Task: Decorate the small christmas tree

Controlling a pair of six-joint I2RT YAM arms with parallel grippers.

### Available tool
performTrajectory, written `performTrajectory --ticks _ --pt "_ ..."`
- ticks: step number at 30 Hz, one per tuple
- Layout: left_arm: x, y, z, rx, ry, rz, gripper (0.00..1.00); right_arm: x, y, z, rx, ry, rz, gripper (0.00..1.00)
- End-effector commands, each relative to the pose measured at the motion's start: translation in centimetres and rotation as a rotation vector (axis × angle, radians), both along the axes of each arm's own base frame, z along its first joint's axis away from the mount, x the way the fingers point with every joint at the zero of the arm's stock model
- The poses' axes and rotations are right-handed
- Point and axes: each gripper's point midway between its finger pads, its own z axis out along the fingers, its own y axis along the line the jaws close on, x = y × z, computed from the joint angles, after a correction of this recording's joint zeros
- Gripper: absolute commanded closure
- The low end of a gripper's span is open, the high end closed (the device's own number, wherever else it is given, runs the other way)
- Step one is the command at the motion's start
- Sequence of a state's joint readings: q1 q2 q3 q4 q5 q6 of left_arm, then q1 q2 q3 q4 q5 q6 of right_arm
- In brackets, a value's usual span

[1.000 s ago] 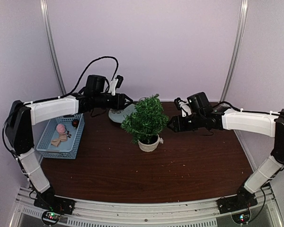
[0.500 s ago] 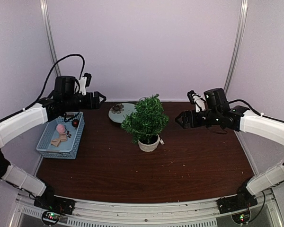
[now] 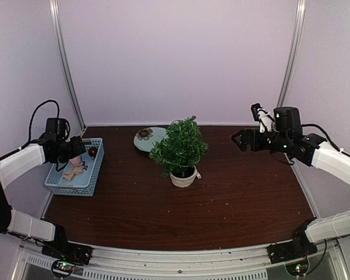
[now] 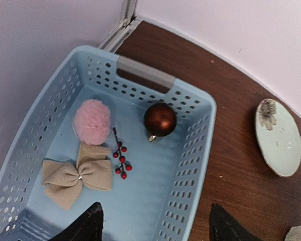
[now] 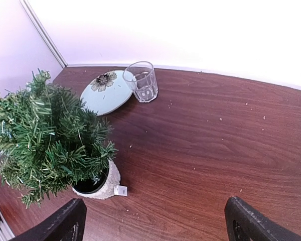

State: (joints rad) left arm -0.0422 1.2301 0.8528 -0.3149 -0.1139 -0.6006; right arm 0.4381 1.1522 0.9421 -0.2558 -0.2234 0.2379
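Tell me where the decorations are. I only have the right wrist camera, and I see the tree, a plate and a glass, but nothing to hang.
Observer: They sit in a blue basket at the left side of the table, outside your frame.
Operator: What is in it?
Observer: A brown ball, a pink pompom, a beige bow and a red berry sprig.
Operator: Is the left arm holding any of them?
Observer: No. The left fingers are open and empty, hovering over the basket.

Top: overhead, whole table point(image 3: 233, 198). Left wrist: close above basket point(image 4: 190, 165). Right wrist: tree point(image 5: 50, 135). Shared: plate point(image 4: 278, 143).
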Motion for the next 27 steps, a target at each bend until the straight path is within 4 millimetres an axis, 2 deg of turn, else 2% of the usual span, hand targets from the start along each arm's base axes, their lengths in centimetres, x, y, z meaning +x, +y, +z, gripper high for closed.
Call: performTrajectory --ticks 1,5,10,18,22,27 --pt "1.4 3.5 -1.9 0.003 0.03 0.128 0.3 0.3 -0.5 1.3 0.025 -0.059 -0.025 0.01" --pt "2.2 6.1 -4.1 0.053 0.097 0.194 0.32 0.1 -0.2 2.1 0.058 -0.101 -0.008 0.0" --pt "3.5 7.8 -5.8 0.06 0.125 0.238 0.41 -0.4 0.3 2.8 0.077 -0.126 0.031 0.0" --pt "7.8 8.8 -5.2 0.126 0.104 0.201 0.58 -0.9 1.4 2.7 0.108 -0.111 0.095 0.01" --pt "9.5 9.0 -6.5 0.153 0.157 0.176 0.59 -1.0 1.7 2.8 0.12 -0.108 0.112 0.0" --pt "10.4 9.5 -8.2 0.163 0.201 0.184 0.58 -1.1 1.7 3.1 0.124 -0.119 0.115 0.01"
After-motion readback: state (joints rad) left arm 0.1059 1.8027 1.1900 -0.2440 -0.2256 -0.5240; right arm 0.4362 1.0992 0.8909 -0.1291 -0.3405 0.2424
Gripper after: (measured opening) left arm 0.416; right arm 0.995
